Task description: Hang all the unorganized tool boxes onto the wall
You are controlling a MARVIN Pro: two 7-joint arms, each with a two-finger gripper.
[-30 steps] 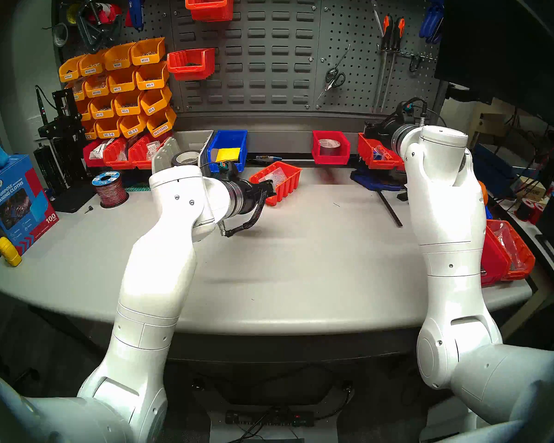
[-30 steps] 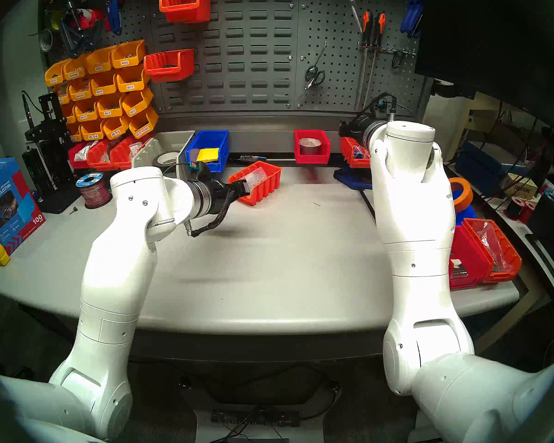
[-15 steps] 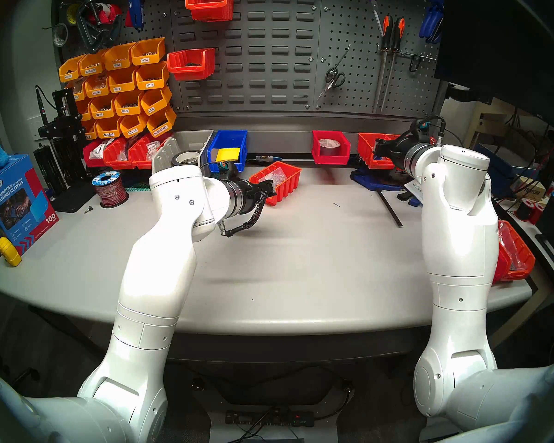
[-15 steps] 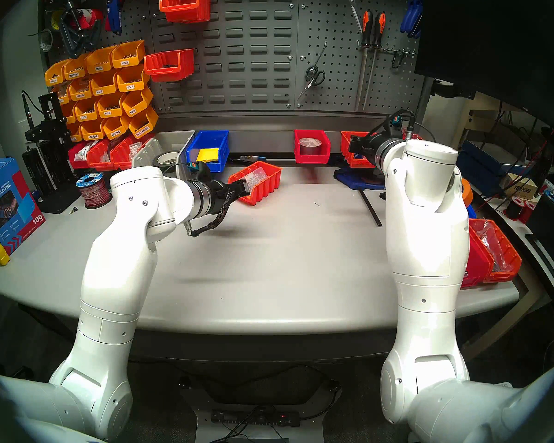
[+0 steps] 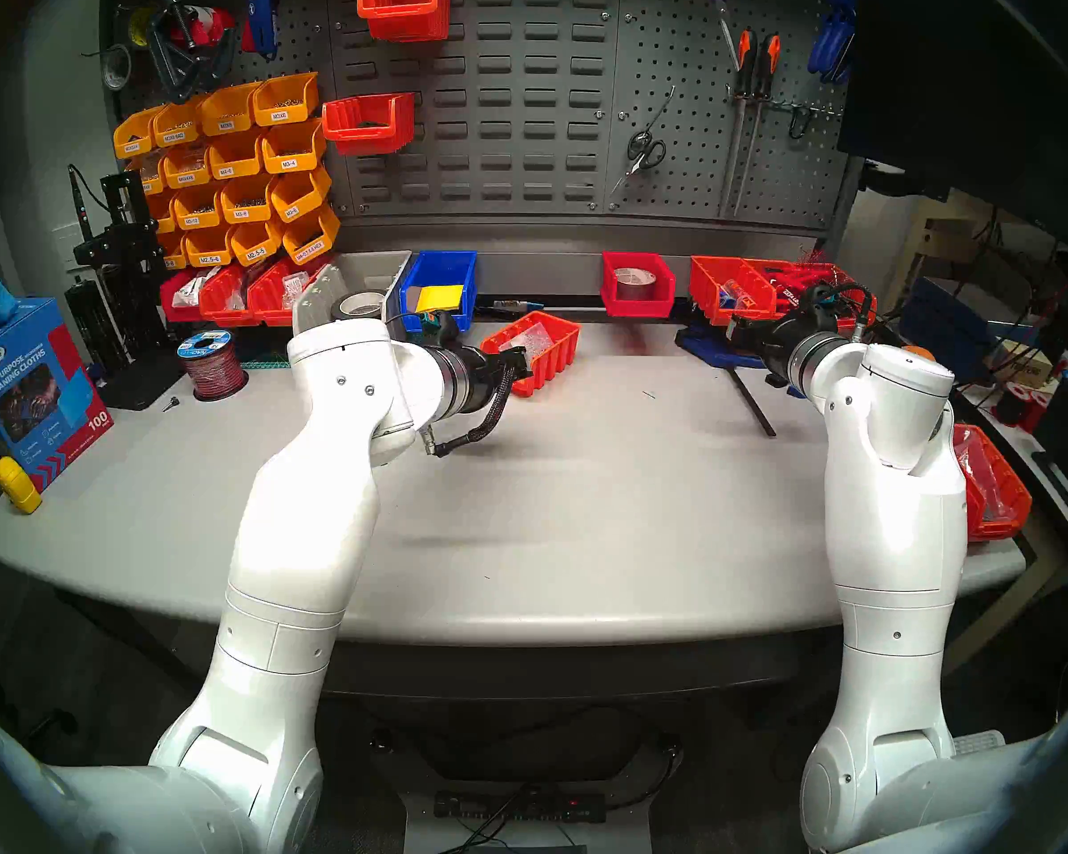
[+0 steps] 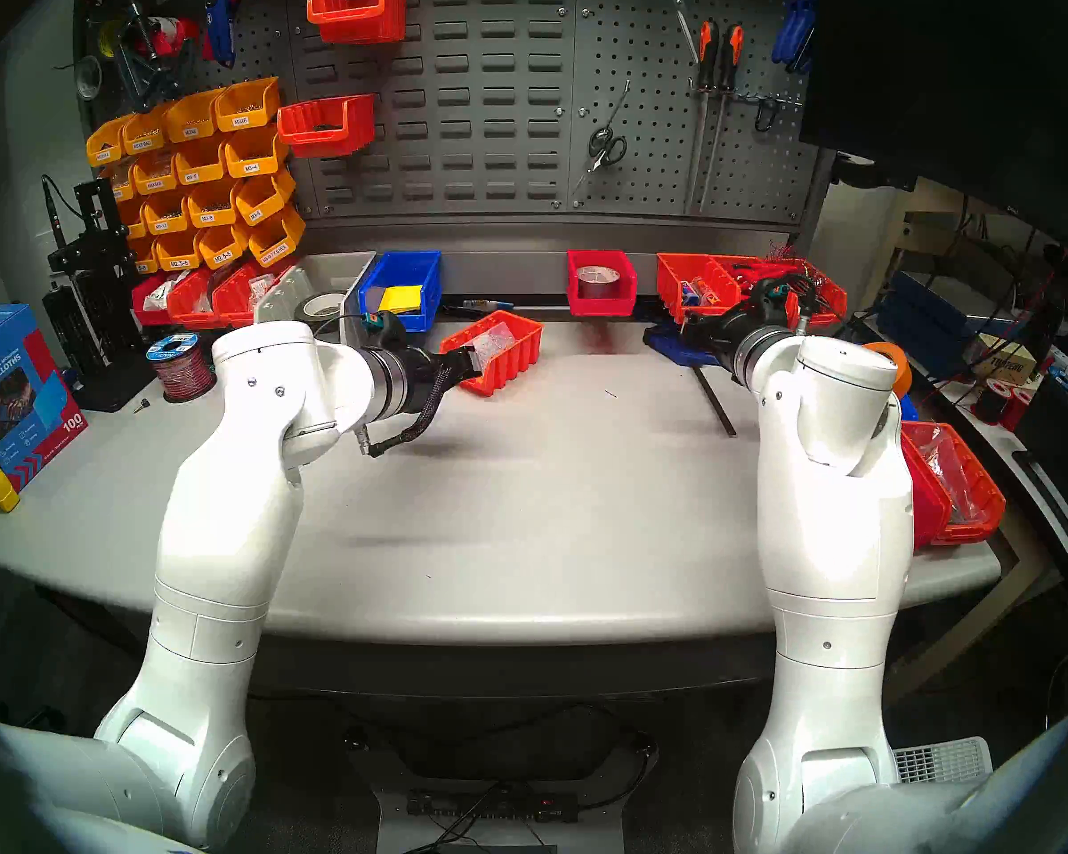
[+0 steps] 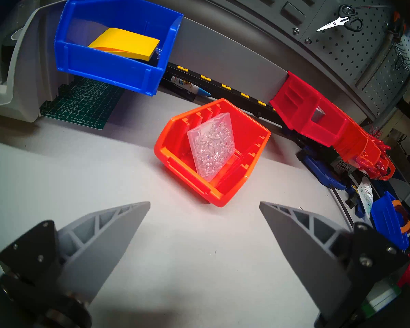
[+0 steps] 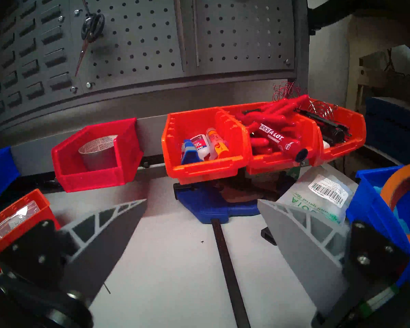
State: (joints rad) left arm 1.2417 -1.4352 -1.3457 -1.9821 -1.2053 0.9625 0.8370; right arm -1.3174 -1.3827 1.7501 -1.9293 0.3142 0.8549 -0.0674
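My left hand (image 7: 204, 205) hangs over the tabletop (image 5: 581, 495) with its fingers spread wide and nothing between them. The orange-red ribbed bin (image 7: 211, 152) sits on the tabletop just ahead of the fingertips, apart from them, turned at an angle; a clear bag (image 7: 211, 145) of small parts leans inside it.

My right hand (image 8: 201, 203) is likewise wide open and empty, above the tabletop's right rear. Ahead of it the red bin (image 8: 97, 154) with a silver tape roll (image 8: 97, 150) hangs on the light grey rail (image 5: 538, 267) below the wall (image 5: 519, 95). Just to its right a row of orange bins (image 8: 258, 140) holding glue bottles and markers sits on the same rail.

The pale grey bin (image 5: 359, 286) with a black tape roll (image 5: 359, 304) stands at the left rear, beside a blue bin (image 5: 439, 286) on the rail. My left forearm hides its lower part, so I cannot tell whether it is hooked on the rail.

At least three orange-red bins (image 5: 371, 122) already hang on the wall's louvred panel.
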